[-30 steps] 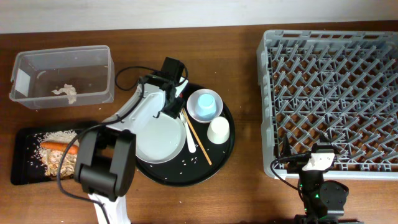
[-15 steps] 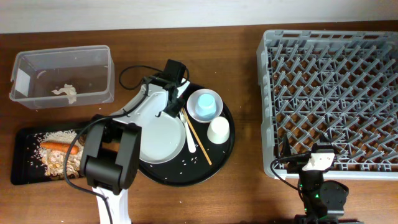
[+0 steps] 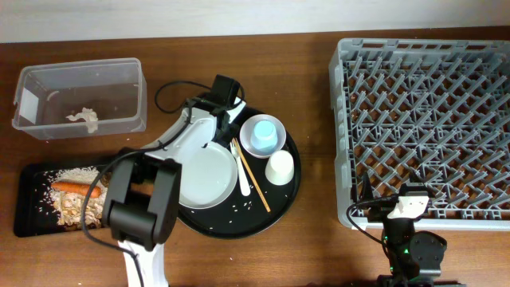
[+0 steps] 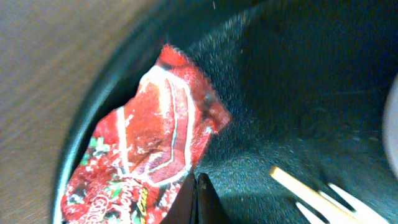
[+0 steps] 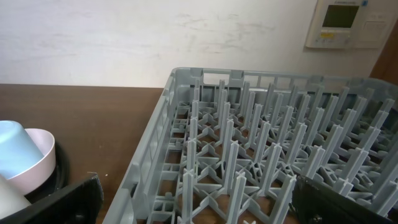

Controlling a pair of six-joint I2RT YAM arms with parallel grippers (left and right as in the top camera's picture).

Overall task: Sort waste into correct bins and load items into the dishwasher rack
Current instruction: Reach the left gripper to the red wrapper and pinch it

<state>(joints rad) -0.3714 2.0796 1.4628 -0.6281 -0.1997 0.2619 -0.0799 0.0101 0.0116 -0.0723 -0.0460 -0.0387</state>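
A crumpled red wrapper [image 4: 149,143] lies on the rim of the round black tray [image 4: 298,93]. My left gripper [image 4: 198,186] is shut, its tips pinched together on the wrapper's lower right edge. Overhead, the left gripper [image 3: 229,118] hangs over the tray's back left and hides the wrapper. On the tray are the white plate [image 3: 205,175], the light blue cup [image 3: 264,134] in a white bowl, the small white cup [image 3: 280,167], the chopsticks [image 3: 253,179] and a white utensil [image 3: 241,171]. My right gripper [image 5: 199,205] stands open and empty at the front edge of the grey rack [image 3: 426,119].
The clear box [image 3: 80,96] at the back left holds a crumpled tissue [image 3: 84,117]. In front of it the flat black tray [image 3: 28,203] carries rice scraps and a carrot [image 3: 76,188]. Rice grains dot the round tray. The left arm's cable loops behind the tray.
The left gripper's jaws have closed at the wrapper's edge after the arm edged slightly towards the tray's back. The right arm has not moved.
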